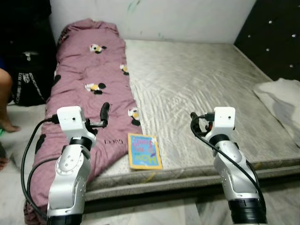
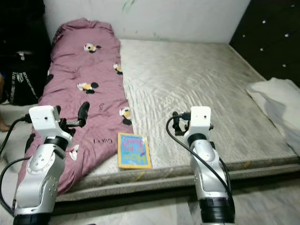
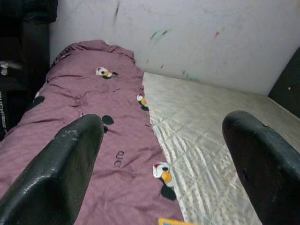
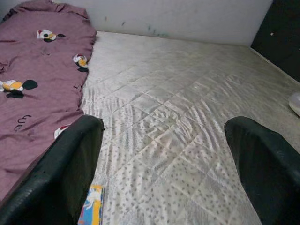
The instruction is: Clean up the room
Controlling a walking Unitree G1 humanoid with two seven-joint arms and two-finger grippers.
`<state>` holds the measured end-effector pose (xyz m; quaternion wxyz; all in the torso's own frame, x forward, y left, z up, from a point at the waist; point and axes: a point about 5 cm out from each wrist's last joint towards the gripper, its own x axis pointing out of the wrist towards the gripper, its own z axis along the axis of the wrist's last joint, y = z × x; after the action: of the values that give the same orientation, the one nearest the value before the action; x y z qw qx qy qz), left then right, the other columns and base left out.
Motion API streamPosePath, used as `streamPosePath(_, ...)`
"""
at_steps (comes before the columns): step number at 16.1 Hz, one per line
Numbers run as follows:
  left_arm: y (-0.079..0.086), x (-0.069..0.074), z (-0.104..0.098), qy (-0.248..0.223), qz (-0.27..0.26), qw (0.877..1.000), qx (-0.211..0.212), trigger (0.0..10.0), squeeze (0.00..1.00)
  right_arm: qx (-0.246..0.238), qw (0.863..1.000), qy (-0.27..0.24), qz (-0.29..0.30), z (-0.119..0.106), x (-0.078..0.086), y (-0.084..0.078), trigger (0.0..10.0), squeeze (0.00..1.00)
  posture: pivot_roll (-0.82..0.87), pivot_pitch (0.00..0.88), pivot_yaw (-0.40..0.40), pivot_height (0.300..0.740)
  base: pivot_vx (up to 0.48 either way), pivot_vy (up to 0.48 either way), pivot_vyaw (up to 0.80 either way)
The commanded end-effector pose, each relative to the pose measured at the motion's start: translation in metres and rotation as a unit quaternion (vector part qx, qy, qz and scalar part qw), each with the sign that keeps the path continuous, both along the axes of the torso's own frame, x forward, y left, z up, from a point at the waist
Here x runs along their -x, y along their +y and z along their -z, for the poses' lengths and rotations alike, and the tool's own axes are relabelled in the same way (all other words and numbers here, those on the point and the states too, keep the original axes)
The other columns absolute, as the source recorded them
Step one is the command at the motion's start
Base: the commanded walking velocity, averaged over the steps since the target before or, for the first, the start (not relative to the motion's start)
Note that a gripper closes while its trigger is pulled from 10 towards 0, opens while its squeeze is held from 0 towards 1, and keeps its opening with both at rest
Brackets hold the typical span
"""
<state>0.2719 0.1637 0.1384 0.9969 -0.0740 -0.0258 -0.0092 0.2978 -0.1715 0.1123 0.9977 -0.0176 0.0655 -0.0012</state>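
Observation:
A pink blanket (image 1: 89, 79) with cartoon prints lies along the left side of a bare grey mattress (image 1: 197, 79). A small colourful book (image 1: 144, 151) lies flat near the mattress's front edge, just right of the blanket. My left gripper (image 1: 104, 114) hovers over the blanket's near end, left of the book. In the left wrist view it (image 3: 161, 124) is open with nothing between its fingers. My right gripper (image 1: 193, 123) is held over the mattress, right of the book. It (image 4: 164, 124) is open and holds nothing.
A crumpled white cloth (image 1: 281, 98) lies at the mattress's right edge. A black bag (image 1: 28, 79) stands on the floor at the left, beside a person's bare leg (image 1: 4, 101). A dark padded panel (image 1: 276, 33) rises at the back right.

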Motion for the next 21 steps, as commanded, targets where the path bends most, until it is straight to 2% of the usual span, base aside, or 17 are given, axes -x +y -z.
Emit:
streamPosePath(1, -0.001, -0.001, -0.002, -0.005, 0.008, 1.0, -0.001, 10.0, 0.0, 0.004, 1.0, -0.003, 0.001, -0.002, -0.002, -0.002, 10.0, 0.0, -0.04, 0.0, -0.104, 0.74, 0.42, 0.0, 0.0)
streamPosePath(7, -0.002, -0.003, -0.001, -0.003, 0.008, 1.0, 0.0, 10.0, 0.0, 0.003, 1.0, -0.005, 0.001, -0.002, -0.004, -0.001, 10.0, 0.0, -0.03, 0.0, -0.1, 0.74, 0.412, 0.0, 0.0)
streamPosePath(10, -0.006, -0.003, 0.003, 0.011, 0.004, 1.0, -0.008, 10.0, 0.0, 0.002, 1.0, -0.006, 0.003, -0.003, -0.005, -0.001, 10.0, 0.0, -0.03, 0.0, -0.099, 0.74, 0.0, 0.0, 0.0)
streamPosePath(14, -0.004, -0.003, 0.005, 0.015, -0.004, 1.0, -0.004, 10.0, 0.0, 0.0, 1.0, -0.002, 0.008, -0.001, -0.005, -0.002, 10.0, 0.0, -0.03, 0.0, -0.099, 0.74, 0.0, 0.0, 0.0)
streamPosePath(16, -0.001, -0.003, 0.007, 0.022, -0.014, 1.0, -0.008, 10.0, 0.0, -0.003, 1.0, -0.004, 0.009, -0.002, -0.005, -0.002, 10.0, 0.0, -0.03, 0.0, -0.1, 0.74, 0.0, 0.0, -0.8)
streamPosePath(21, 0.0, -0.002, 0.01, 0.034, -0.018, 0.999, -0.008, 10.0, 0.0, -0.005, 1.0, -0.01, 0.002, -0.003, -0.005, 0.0, 10.0, 0.0, -0.03, 0.0, -0.097, 0.74, 0.0, 0.0, 0.0)
